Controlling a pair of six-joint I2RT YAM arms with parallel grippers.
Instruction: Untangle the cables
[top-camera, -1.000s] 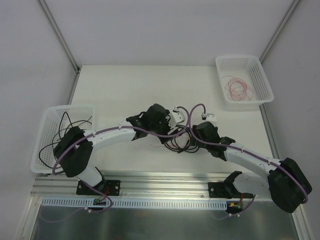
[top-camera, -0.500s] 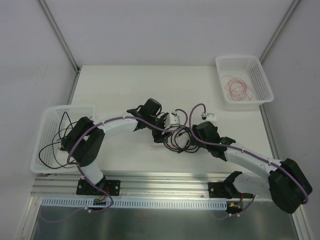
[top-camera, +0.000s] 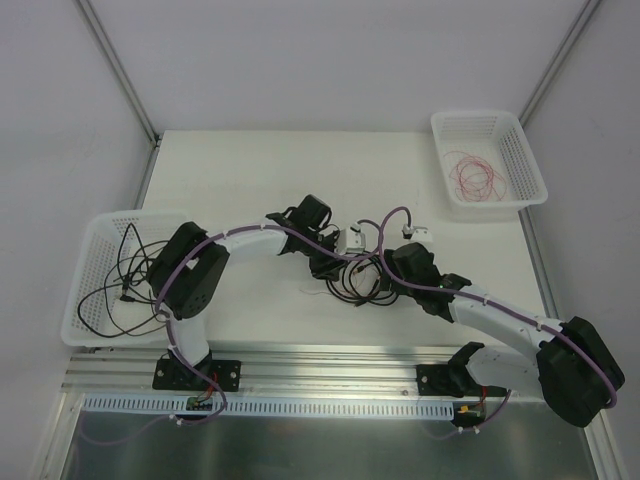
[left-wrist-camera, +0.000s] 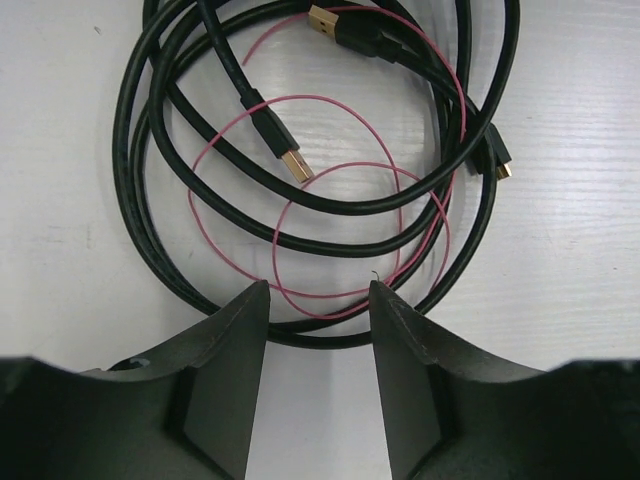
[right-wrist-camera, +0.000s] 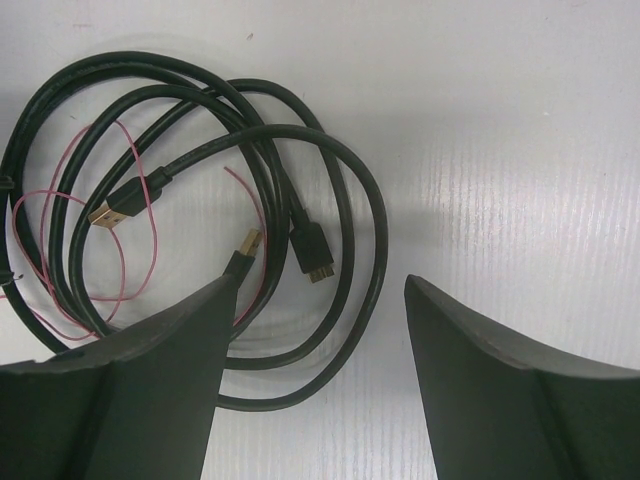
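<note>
The cables (top-camera: 355, 285) lie as one coil on the white table (top-camera: 250, 170) between my two grippers. In the left wrist view they are several black loops (left-wrist-camera: 140, 215) with gold-tipped plugs (left-wrist-camera: 272, 135) and a fine red wire (left-wrist-camera: 275, 242) threaded through. My left gripper (left-wrist-camera: 318, 295) stands open at the coil's near edge. The lowest black loop and the red wire cross the gap at its fingertips. My right gripper (right-wrist-camera: 322, 285) hangs wide open over the other side, a black plug (right-wrist-camera: 312, 248) just ahead of it. In the top view the left gripper (top-camera: 325, 268) and right gripper (top-camera: 385, 280) flank the coil.
A white basket (top-camera: 100, 225) at the table's left edge holds loose black cables. A second white basket (top-camera: 520, 170) at the back right holds a coiled red wire. Purple arm cables arch over the coil. A metal rail (top-camera: 320, 360) runs along the near edge.
My left arm has swung its elbow to the right and brought its gripper down to the coil, and its jaws have narrowed. The right arm has stayed put.
</note>
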